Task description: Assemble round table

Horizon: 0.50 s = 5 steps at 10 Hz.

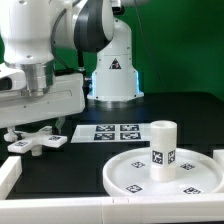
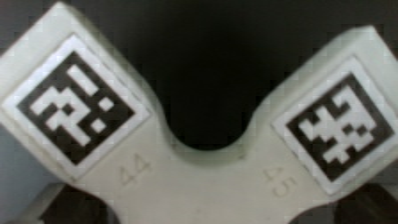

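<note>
The white four-armed cross base (image 1: 38, 143) lies on the black table at the exterior view's left. My gripper (image 1: 34, 128) is lowered right onto it; its fingertips show on either side of the part. In the wrist view the cross base (image 2: 196, 185) fills the frame, with two arms that each carry a square tag. The large rimmed round disc (image 1: 125, 175) lies at the front right. The short thick cylinder leg (image 1: 163, 150) stands upright on the disc, apart from my gripper.
The marker board (image 1: 115, 132) lies flat between the cross base and the disc. The robot's white pedestal (image 1: 115, 75) stands behind it. A white border rail (image 1: 10, 175) runs along the front left of the table.
</note>
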### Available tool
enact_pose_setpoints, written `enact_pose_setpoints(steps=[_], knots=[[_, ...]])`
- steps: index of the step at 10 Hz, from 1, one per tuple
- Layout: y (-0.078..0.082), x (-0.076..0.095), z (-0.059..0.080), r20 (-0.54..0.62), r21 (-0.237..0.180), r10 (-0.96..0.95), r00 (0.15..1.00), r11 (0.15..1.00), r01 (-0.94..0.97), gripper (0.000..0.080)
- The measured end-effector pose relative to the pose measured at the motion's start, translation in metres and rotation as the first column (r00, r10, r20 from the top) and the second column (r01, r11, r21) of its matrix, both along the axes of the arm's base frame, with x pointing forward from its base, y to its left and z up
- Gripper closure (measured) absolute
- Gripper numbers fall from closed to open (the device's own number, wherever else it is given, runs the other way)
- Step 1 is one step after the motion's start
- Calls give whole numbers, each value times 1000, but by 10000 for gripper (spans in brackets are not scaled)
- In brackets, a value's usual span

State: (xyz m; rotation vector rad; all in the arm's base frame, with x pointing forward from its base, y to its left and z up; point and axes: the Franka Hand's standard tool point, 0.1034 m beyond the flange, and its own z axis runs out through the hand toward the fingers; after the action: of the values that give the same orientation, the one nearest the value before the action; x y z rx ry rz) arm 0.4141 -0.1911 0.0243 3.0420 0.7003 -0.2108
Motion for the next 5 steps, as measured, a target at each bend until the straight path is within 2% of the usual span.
enact_pose_setpoints(steps=[1, 2, 3, 4, 5], knots=[[0, 0, 0, -1, 0, 0, 1000, 1000, 0, 150], [0, 0, -1, -1, 0, 1, 1000, 1000, -1, 270], [1, 0, 0, -1, 0, 1, 1000, 1000, -1, 270], [1, 1, 0, 0, 0, 2, 1000, 1000, -2, 351], [1, 1, 0, 0, 0, 3, 1000, 1000, -3, 351]])
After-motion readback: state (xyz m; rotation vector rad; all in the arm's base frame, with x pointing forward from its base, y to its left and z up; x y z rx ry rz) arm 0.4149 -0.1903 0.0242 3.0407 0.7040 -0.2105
